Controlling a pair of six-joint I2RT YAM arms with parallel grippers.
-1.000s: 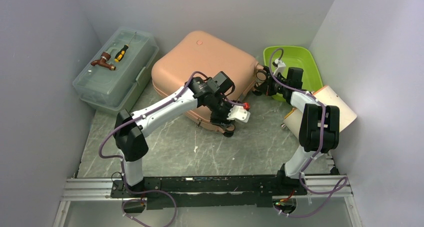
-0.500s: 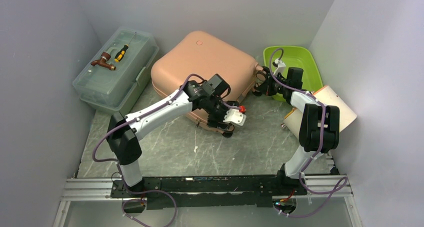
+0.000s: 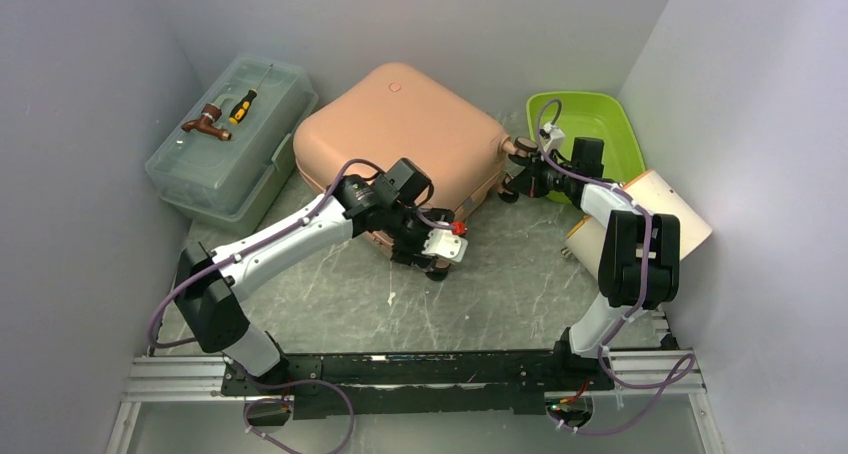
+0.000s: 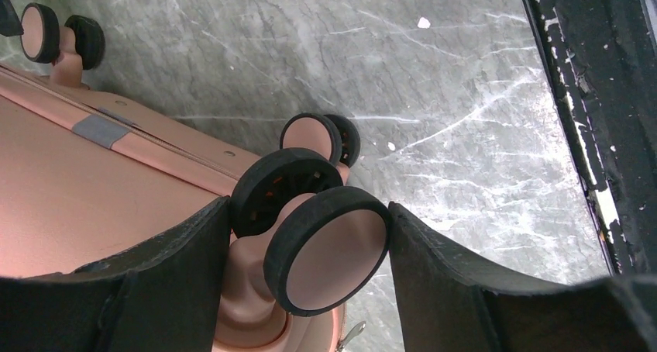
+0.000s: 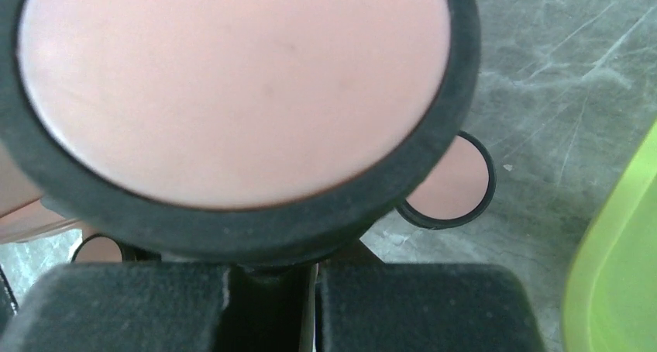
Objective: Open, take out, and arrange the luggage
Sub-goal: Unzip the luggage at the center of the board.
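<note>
The salmon-pink luggage [image 3: 400, 134] lies flat and closed at the back of the table. My left gripper [image 3: 437, 259] is at its near right corner. In the left wrist view the left gripper [image 4: 310, 236] has its jaws on either side of a black-rimmed double wheel [image 4: 333, 251], touching both outer sides, beside the shell [image 4: 77, 205]. My right gripper [image 3: 518, 177] sits at the far right corner wheel. In the right wrist view the right gripper [image 5: 310, 270] is shut, with a large wheel [image 5: 232, 88] directly above its pads.
A translucent grey-green toolbox [image 3: 230, 139] stands at the back left with a screwdriver [image 3: 243, 104] on its lid. A lime green tray [image 3: 600, 124] is at the back right, and a pale cylinder [image 3: 650, 219] lies beside the right arm. Walls close in on both sides.
My left arm has swung left, and the luggage's near corner has gone with it. The luggage has shifted left and turned. The right gripper has followed slightly left.
</note>
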